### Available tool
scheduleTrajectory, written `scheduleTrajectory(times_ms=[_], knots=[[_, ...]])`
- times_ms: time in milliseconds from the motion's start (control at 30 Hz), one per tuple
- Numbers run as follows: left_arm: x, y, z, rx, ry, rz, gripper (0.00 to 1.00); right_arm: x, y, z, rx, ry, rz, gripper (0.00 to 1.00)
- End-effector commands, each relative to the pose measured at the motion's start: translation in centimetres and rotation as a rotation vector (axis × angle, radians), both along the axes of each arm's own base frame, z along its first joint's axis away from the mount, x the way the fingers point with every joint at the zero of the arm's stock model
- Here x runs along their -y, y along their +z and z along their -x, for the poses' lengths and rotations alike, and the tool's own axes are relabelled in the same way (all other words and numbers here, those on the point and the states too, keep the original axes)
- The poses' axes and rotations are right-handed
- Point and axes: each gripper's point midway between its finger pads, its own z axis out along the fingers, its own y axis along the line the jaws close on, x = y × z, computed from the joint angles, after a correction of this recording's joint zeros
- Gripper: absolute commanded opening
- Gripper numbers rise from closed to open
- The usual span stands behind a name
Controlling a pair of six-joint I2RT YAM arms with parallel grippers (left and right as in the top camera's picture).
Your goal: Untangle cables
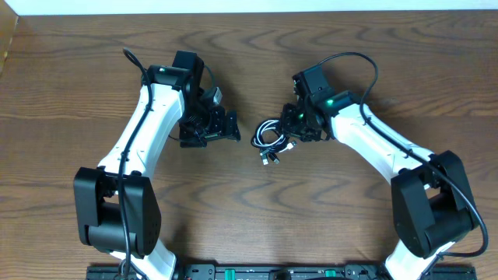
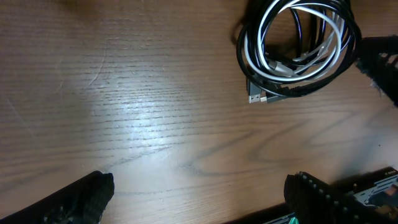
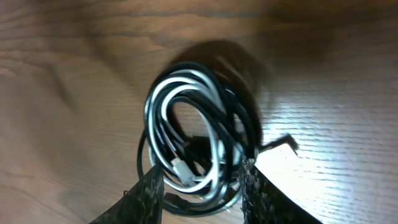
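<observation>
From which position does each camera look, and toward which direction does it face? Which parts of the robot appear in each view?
Overhead: above the table, facing straight down; both arms, left gripper and right gripper show.
Left wrist: low over the table, facing down at bare table, the cables at the upper right; its open fingers at the bottom edge.
Right wrist: directly over the cables, facing down; its fingers straddle them.
Shared: all three show the cables.

surface: brown wood-grain table (image 1: pixel 249 225) | on it: cables (image 1: pixel 272 138), one coiled black-and-white bundle, just 3 o'clock of centre | plugs poke out at bundle's 6 o'clock
</observation>
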Motion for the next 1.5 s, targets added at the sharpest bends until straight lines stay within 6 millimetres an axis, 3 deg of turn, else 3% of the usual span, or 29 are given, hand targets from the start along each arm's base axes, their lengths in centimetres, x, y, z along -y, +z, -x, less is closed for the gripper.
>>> scheduleTrajectory(times_ms=[0,267,1233,1467], knots=[[-0.2,-0.6,0.3,-0.021,0.004,-0.013,0.93,-0.2,-0.6,0.3,-0.007,-0.002,0.012,0.35],[-0.2,-0.6,0.3,-0.021,0.004,-0.013,0.93,1.1,-1.4,0.4,-0.009,-0.029,0.082,0.34],[-0.2,-0.6,0.3,-0.021,0.004,-0.013,0.93,0.4,-1.7,1.2,-0.008,-0.021,0.115,0.29],[-0.2,-0.6,0.3,-0.021,0.004,-0.013,0.93,0.6,-2.9,1.5,-0.040,-0.026,0.130,0.26]])
